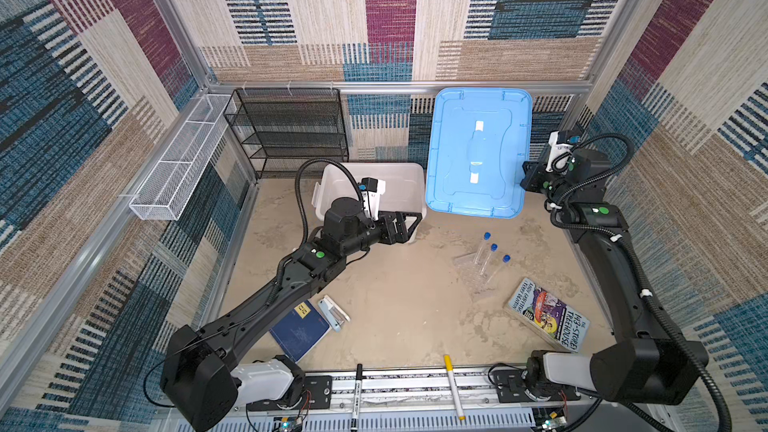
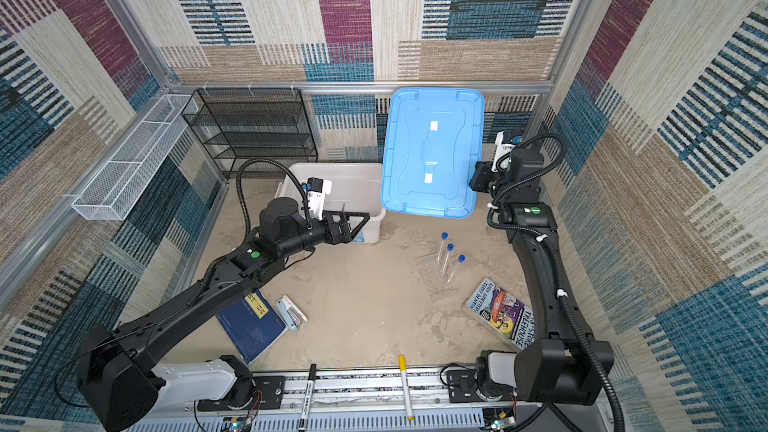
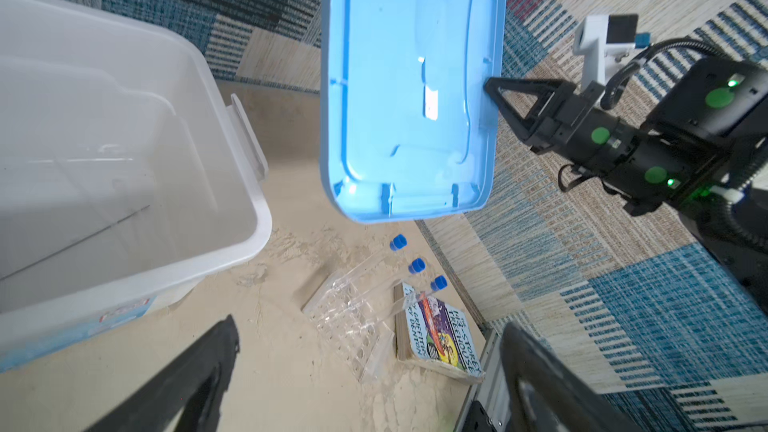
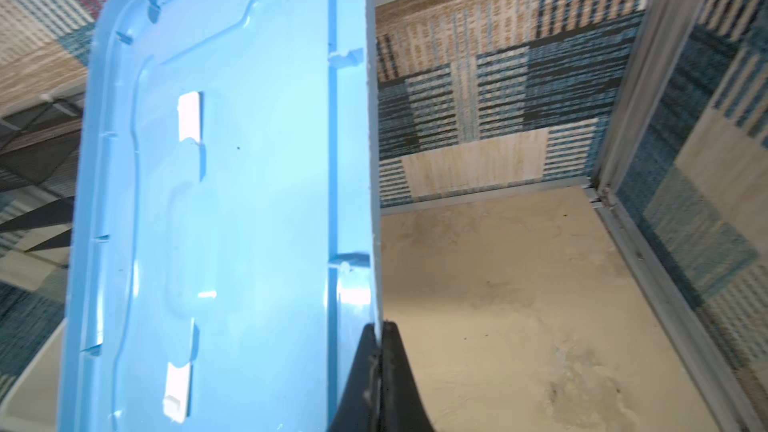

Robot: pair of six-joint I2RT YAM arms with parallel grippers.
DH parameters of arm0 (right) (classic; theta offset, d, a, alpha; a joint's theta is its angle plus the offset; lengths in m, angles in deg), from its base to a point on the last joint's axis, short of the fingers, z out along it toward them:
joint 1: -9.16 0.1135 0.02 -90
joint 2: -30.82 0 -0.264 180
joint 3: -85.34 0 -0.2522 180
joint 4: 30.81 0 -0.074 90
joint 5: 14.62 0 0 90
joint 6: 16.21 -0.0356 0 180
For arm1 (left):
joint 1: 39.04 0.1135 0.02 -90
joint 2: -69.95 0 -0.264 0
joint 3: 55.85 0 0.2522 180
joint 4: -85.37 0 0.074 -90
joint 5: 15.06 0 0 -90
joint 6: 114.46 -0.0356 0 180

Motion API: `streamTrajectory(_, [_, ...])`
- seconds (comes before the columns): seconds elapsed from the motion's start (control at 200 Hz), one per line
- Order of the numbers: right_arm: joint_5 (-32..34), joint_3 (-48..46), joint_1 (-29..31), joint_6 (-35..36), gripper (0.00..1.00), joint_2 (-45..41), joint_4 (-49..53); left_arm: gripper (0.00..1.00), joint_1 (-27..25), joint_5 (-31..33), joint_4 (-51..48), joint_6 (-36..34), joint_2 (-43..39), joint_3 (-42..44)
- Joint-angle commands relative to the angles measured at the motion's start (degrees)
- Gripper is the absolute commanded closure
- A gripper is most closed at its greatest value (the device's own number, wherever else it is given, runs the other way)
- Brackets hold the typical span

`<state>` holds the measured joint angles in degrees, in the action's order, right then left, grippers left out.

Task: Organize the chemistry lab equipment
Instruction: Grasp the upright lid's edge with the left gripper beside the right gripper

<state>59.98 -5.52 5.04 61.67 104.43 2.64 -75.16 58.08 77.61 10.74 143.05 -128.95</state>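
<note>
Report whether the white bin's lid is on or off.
Off. The right gripper pinches the blue lid by its edge, raised beside the white bin, whose inside shows.

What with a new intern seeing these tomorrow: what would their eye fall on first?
The big pale blue lid, held upright by its side edge in the shut right gripper at the back right, beside the open white bin. Next, the open left gripper hovering at the bin's front corner, and three blue-capped test tubes lying across a clear rack on the table's right side.
</note>
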Motion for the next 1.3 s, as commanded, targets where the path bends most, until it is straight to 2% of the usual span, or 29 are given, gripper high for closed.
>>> streamTrajectory(0.0, [-10.07,-2.66,0.18,-4.47,1.0,-2.32,-6.37,0.0,0.05,0.82,6.3,0.03,1.1,-1.05])
streamTrajectory(0.175, [-13.44,-7.1,0.76,-6.5,1.0,-4.15,-9.17,0.0,0.05,1.47,3.45,-0.28,4.84,-4.02])
streamTrajectory(0.31, [-14.24,-9.19,0.98,-6.73,1.0,-4.73,-9.69,0.02,0.05,-0.31,5.22,0.27,6.45,-4.56])
streamTrajectory(0.396, [-14.5,-10.55,1.16,-7.17,1.0,-5.06,-10.6,0.14,0.04,-2.93,7.2,1.43,7.76,-5.43])
streamTrajectory(0.436, [-14.36,-11.06,1.3,-7.18,1.0,-5.09,-10.85,0.22,0.04,-4.09,8.07,2.32,8.41,-5.74])
streamTrajectory(0.511, [-14.23,-11.78,1.54,-7.04,1.0,-5.04,-11.19,0.29,0.03,-5.24,8.32,3.32,9.31,-6.55])
streamTrajectory(0.636, [-14.06,-12.88,2.08,-7.12,1.0,-4.84,-11.91,0.4,0.13,-5.55,7.57,3.86,9.69,-6.92])
streamTrajectory(0.791, [-12.66,-13.43,3.24,-6.57,1.0,-4.02,-12.12,0.66,0.14,-5.37,6.31,4.02,9.04,-6.99])
streamTrajectory(0.886, [-12.53,-13.34,4.53,-6.09,0.99,-2.96,-12.13,0.76,0.09,-4.87,4.23,3.63,8.5,-7.27])
streamTrajectory(1.072, [-13.42,-13.11,6.72,-6.18,0.86,-0.87,-12.95,0.86,0.42,-4.23,1.43,2.24,7.33,-7.55])
streamTrajectory(1.177, [-14.48,-12.37,7.48,-6.59,0.67,0.41,-13.44,0.92,1.75,-4.2,-0.06,2.55,6.77,-7.71])
streamTrajectory(1.237, [-14.58,-11.54,8.05,-6.44,0.61,1.07,-13.52,0.93,2.83,-4.49,-0.68,2.31,6.08,-7.82])
streamTrajectory(1.297, [-14.57,-10.68,8.56,-6.55,0.51,1.42,-13.64,0.94,3.86,-4.28,-2.38,1.25,5.11,-8.36])
